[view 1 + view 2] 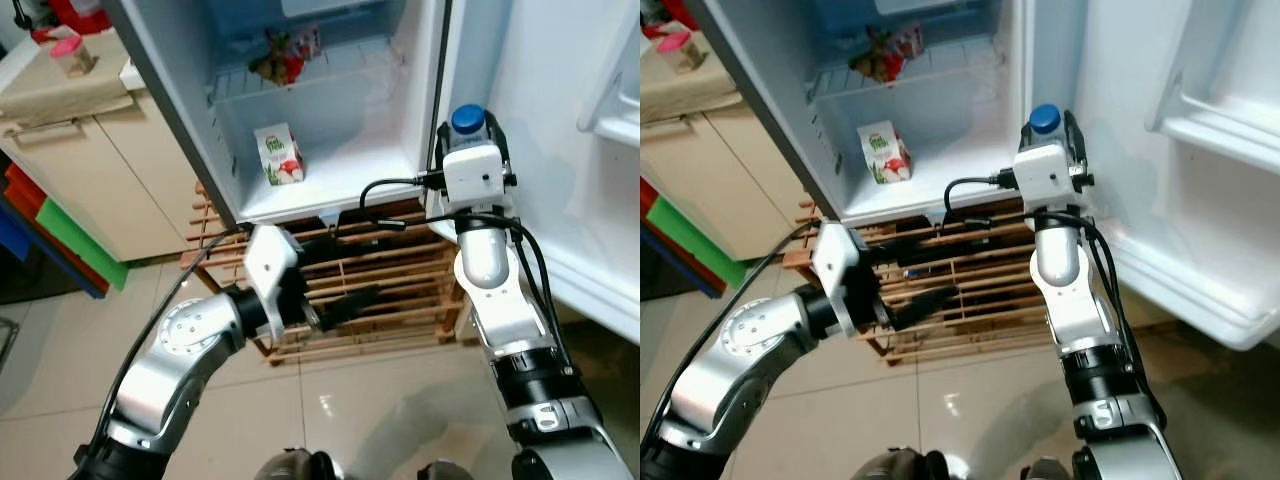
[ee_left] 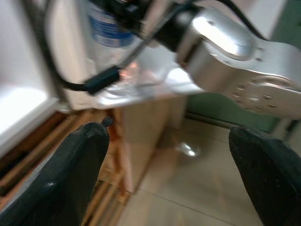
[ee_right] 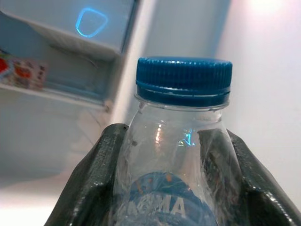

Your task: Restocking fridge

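Left eye view: your right pincer (image 1: 478, 130) sits right of centre in the upper half, clamped on a clear plastic bottle (image 1: 467, 121) with a blue cap. The bottle is upright, at the edge of the open fridge (image 1: 330, 180), between the compartment and the door (image 1: 590, 150) on the right. Inside, a small white and green carton (image 1: 280, 154) with red fruit printed on it stands on the bottom floor, centre-left of the compartment. Its lettering is too small to read. On the wire shelf (image 1: 290, 85) above, near the top of the frame, a red and green packet (image 1: 285, 55) lies at the back. Your left pincer (image 1: 345, 300) is at centre frame, below the fridge, in front of a wooden slatted rack (image 1: 400, 290), holding nothing.

Right eye view: same scene. The blue cap shows just above the right wrist camera housing. A beige cabinet (image 1: 700, 150) stands at the left edge.

Left wrist view: both black fingers (image 2: 61, 179) sit at the lower corners, spread wide, nothing between them. Ahead, blurred, you see the right arm and the bottle's blue label at upper left. Text there is unreadable. Tiled floor (image 2: 188, 188) below.

Right wrist view: the bottle fills the centre, ribbed blue cap on top, clear neck, black fingers pressed on both sides. The blue label at the bottom edge shows partial letters, roughly "MA"; the rest is cut off. The fridge interior is behind at left.
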Motion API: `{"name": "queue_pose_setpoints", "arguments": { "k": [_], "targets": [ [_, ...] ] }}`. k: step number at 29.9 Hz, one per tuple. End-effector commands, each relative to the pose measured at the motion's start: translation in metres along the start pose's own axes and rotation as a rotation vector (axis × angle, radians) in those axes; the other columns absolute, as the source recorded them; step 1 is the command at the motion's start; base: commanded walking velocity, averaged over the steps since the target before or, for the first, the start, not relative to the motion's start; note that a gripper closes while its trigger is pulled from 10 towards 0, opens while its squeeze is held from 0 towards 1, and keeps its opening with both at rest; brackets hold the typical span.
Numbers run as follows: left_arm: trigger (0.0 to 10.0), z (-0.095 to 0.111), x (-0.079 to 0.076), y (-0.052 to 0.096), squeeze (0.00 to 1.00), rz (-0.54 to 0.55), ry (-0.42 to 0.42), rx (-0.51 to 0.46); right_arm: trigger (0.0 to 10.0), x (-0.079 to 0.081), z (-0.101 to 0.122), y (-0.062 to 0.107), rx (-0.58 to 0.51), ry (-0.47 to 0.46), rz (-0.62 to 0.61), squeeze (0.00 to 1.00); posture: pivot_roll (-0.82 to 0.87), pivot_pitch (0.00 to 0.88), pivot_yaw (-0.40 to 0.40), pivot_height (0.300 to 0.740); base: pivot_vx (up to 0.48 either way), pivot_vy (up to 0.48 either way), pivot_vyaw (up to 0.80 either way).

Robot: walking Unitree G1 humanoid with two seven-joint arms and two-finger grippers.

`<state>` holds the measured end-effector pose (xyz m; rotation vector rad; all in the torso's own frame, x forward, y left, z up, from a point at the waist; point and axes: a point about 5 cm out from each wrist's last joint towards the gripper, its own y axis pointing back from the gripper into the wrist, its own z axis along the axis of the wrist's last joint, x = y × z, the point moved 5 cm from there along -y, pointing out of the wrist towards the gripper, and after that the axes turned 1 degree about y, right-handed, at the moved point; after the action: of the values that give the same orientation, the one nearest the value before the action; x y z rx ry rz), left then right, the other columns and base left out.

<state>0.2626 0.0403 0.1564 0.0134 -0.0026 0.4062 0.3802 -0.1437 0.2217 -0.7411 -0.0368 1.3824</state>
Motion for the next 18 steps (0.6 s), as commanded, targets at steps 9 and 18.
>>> {"name": "queue_pose_setpoints", "arguments": {
  "k": [9,18],
  "targets": [
    [10.0,0.009,0.001,0.003,0.0,-0.039,-0.014,0.02,10.0,-0.003,-0.012,0.007,0.125,-0.199,-0.101,0.51,0.03,0.16,0.237,0.74,0.0,0.0,0.0],
    [10.0,0.014,0.005,-0.002,0.0,-0.013,-0.017,-0.008,10.0,-0.006,-0.02,0.003,0.183,-0.177,-0.081,1.0,0.01,0.137,0.219,0.74,0.0,0.0,0.0]
  ]
}}
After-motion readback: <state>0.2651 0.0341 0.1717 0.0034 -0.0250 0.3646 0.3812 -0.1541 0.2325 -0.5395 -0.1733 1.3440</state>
